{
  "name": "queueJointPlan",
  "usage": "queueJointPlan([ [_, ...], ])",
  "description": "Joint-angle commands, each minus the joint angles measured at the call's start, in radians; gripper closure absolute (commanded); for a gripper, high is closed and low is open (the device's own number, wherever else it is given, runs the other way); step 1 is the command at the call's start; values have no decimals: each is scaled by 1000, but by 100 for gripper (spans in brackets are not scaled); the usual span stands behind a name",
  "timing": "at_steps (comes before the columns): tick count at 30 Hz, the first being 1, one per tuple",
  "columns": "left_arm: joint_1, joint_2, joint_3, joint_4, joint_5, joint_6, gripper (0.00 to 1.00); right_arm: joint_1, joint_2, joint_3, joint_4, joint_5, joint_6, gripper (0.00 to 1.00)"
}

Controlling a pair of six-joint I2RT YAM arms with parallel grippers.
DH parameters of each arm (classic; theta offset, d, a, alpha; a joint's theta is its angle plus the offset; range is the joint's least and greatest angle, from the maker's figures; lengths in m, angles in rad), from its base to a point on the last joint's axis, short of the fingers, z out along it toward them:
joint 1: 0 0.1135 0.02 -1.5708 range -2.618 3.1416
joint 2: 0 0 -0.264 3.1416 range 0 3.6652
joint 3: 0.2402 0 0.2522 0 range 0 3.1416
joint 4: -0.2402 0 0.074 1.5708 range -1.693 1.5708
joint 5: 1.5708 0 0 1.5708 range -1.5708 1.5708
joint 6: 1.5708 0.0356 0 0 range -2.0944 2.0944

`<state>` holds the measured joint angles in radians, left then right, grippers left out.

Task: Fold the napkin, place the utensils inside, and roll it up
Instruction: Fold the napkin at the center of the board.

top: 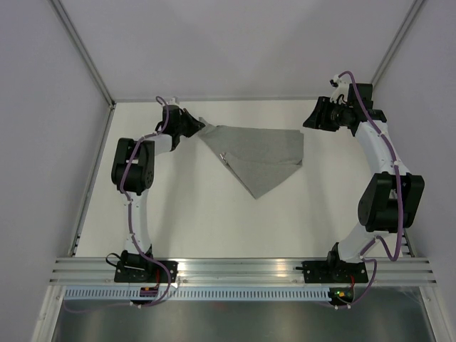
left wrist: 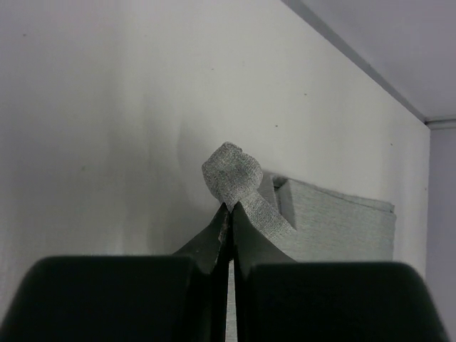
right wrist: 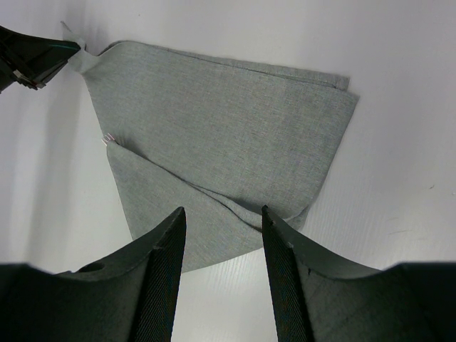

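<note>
The left gripper (left wrist: 228, 209) was closed on a corner of the folded grey napkin (top: 260, 153) — the right gripper (right wrist: 221, 214) stood open near its opposite side, holding nothing.

**No legible writing in view**

Nothing can be read in any of the three views: no label, brand, number or sign. The mid-grey textured cloth napkin (top: 260, 158) is plain on every face that shows. The small coloured spots (top: 147, 290) at the black arm bases (top: 135, 269) (just below the ribbed aluminium rail (top: 242, 271)) are too small to make out.
</note>
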<state>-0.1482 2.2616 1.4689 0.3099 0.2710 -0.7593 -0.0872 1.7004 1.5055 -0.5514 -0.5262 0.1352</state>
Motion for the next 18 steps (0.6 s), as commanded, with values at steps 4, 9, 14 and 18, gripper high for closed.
queueJointPlan([
  [4,-13,-103,-41,112,88,-23,98,-2,-48,2,25,-8,12,47],
  [9,-22,-128,-73,144,122,-11,98,-2,-50,2,25,-8,12,47],
  [14,-36,-149,-82,153,180,8,98,-2,-51,2,27,2,7,47],
  [18,-45,-174,-111,153,223,25,98,-2,-50,1,28,3,9,47],
])
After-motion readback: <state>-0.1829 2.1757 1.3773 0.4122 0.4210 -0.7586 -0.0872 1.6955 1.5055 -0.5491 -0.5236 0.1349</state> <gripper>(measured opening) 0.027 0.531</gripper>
